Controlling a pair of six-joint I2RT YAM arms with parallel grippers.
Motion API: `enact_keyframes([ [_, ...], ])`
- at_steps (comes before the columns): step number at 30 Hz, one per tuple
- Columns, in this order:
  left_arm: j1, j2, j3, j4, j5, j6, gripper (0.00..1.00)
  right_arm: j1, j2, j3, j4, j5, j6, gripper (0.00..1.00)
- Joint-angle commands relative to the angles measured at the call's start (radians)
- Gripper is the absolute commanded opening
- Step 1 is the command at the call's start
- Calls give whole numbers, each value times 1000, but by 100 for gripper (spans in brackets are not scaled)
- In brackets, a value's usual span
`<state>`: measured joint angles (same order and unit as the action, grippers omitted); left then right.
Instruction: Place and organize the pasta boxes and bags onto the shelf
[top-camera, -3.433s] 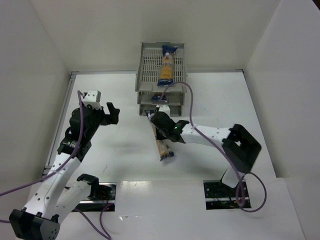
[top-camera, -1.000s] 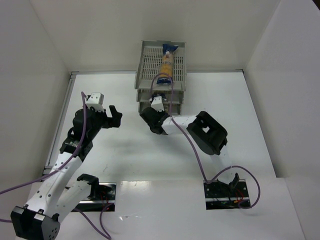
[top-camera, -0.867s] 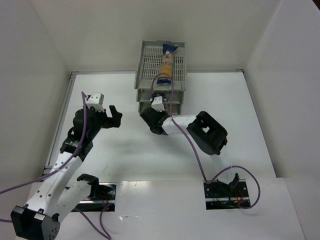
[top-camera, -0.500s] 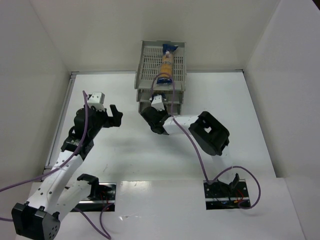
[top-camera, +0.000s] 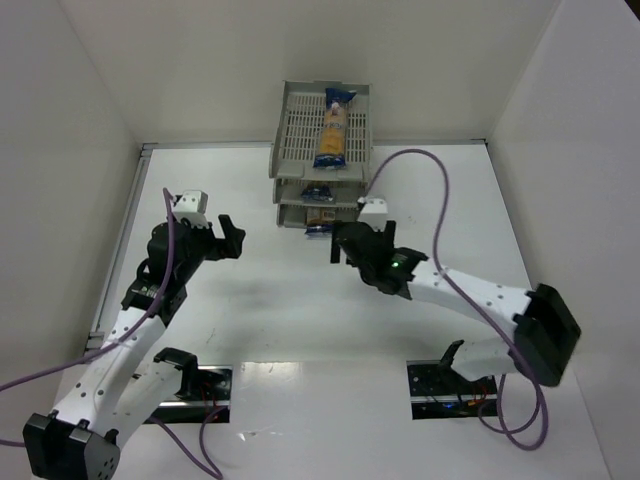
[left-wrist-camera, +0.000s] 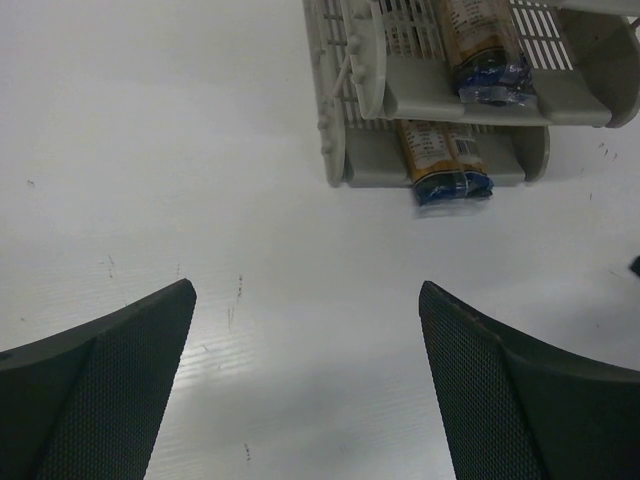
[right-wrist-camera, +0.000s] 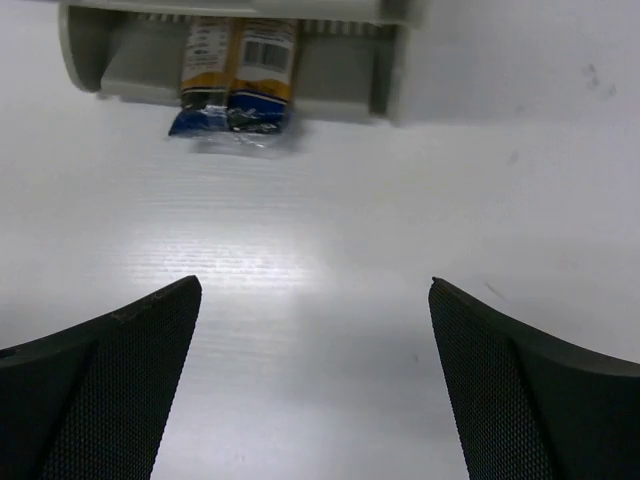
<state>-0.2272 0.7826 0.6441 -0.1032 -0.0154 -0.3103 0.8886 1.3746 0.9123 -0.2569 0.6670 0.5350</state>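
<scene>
The grey three-tier shelf (top-camera: 296, 130) stands at the back of the table. One pasta packet (top-camera: 333, 130) lies along its top tray. A second packet (left-wrist-camera: 483, 55) lies in the middle tray, and a third (right-wrist-camera: 235, 85) in the bottom tray, its dark blue end sticking out over the table. My right gripper (top-camera: 360, 238) hovers just in front of the shelf, open and empty, with the bottom tray (right-wrist-camera: 345, 75) ahead of its fingers. My left gripper (top-camera: 222, 236) hangs to the left of the shelf (left-wrist-camera: 340, 90), open and empty, facing the bottom packet (left-wrist-camera: 445, 165).
White walls close in the table on the left, back and right. The right arm's purple cable (top-camera: 440, 190) loops above the table to the right of the shelf. Both arm bases sit at the near edge.
My right gripper has opened and drawn back from the shelf's bottom tray, leaving the packet there. The right arm has swung out to the right. The left arm has barely moved.
</scene>
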Motion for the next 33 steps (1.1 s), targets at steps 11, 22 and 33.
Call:
enact_keyframes([
  [11, 6, -45, -58, 56, 19, -59, 100, -523, -387, -40, -367, -342, 251, 100],
  [22, 95, -65, -77, 46, 31, -79, 100, -749, -507, 171, -476, -385, 59, 100],
  [33, 95, -83, -77, 37, 40, -79, 100, -749, -588, 117, -484, -363, 59, 100],
])
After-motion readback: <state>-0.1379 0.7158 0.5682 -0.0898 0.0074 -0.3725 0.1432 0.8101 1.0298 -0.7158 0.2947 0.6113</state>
